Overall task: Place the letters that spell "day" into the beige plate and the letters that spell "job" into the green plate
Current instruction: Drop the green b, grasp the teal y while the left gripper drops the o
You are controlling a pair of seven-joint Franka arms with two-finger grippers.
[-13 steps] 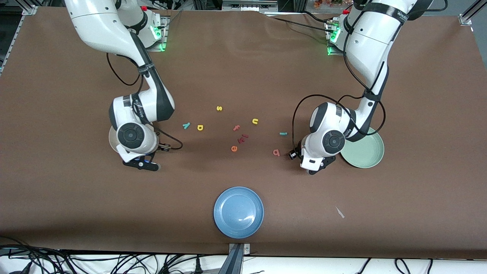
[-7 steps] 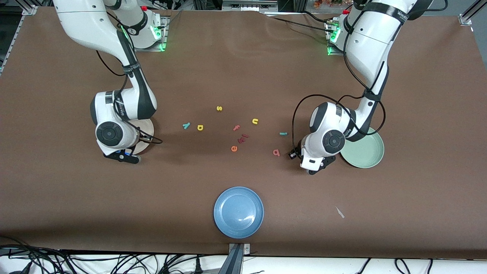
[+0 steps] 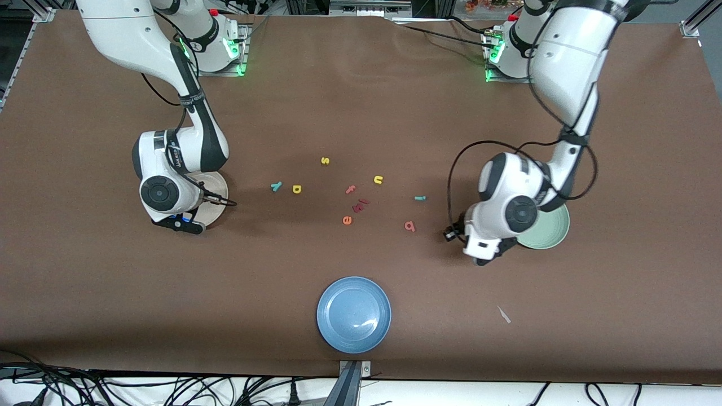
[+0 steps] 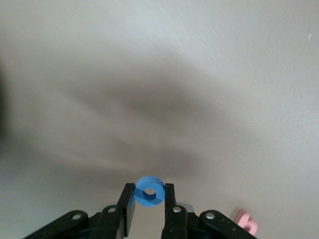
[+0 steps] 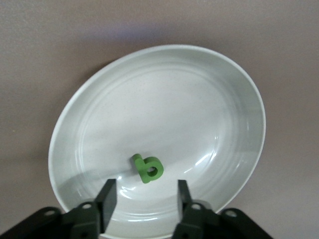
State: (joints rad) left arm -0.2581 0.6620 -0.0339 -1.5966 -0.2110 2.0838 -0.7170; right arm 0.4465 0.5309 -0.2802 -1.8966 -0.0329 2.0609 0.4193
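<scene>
My right gripper (image 5: pixel 143 191) hangs open over the beige plate (image 5: pixel 99 114), and the dark green a (image 5: pixel 148 168) lies loose in the plate below the fingers. In the front view the right hand covers most of the beige plate (image 3: pixel 219 198). My left gripper (image 4: pixel 149 193) is shut on the blue o (image 4: pixel 149 195), over the table between the salmon b (image 3: pixel 409 226) and the green plate (image 3: pixel 551 232). The b (image 4: pixel 247 222) also shows in the left wrist view. The yellow d (image 3: pixel 296 189), teal y (image 3: pixel 276 186) and teal j (image 3: pixel 419 198) lie on the table mid-way between the plates.
Other letters lie among them: a yellow s (image 3: pixel 325 160), a yellow u (image 3: pixel 378 180), a pink f (image 3: pixel 351 189), an orange e (image 3: pixel 347 220) and dark red pieces (image 3: pixel 360 204). A blue plate (image 3: pixel 353 314) sits near the front edge, with a paper scrap (image 3: pixel 503 314) toward the left arm's end.
The right arm moved over the beige plate and its gripper opened, leaving the green a in the plate. The left arm, shut on the blue o, shifted toward the green plate.
</scene>
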